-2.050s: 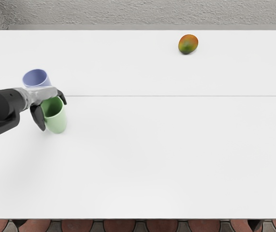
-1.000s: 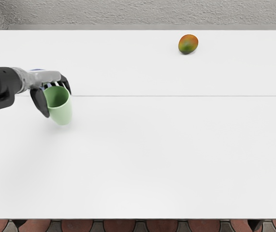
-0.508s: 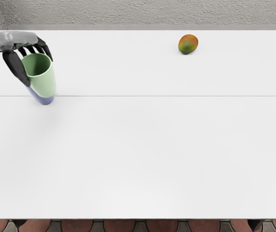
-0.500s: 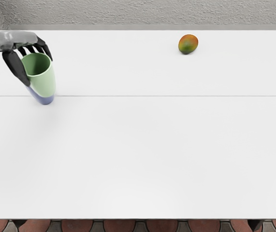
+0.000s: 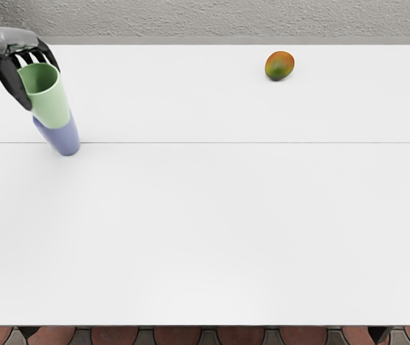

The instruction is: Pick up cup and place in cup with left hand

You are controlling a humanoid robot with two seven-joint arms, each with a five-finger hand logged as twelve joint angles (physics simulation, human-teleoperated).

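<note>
At the upper left of the frame, the left hand (image 5: pixel 12 47) comes in from the left edge, its grey back uppermost and its dark fingers closed on the green cup (image 5: pixel 50 108). The thumb (image 5: pixel 11 80) lies along the cup's left side, while the other fingers curl over the far side of its rim. The green cup's open mouth shows, and its body slants down and slightly to the right. Its lower end overlaps the upper part of the blue cup (image 5: pixel 64 139) and hides that cup's mouth; whether the green cup's base is inside it, I cannot tell. The blue cup stands on the white table (image 5: pixel 212 230), its foot just below the thin seam that runs across the top. Right of centre, near the table's far edge, lies a mango (image 5: pixel 279 66), orange-red above and green below. A rough grey wall (image 5: pixel 190 20) spans the top of the frame, and reddish floor tiles (image 5: pixel 176 336) line the bottom.
</note>
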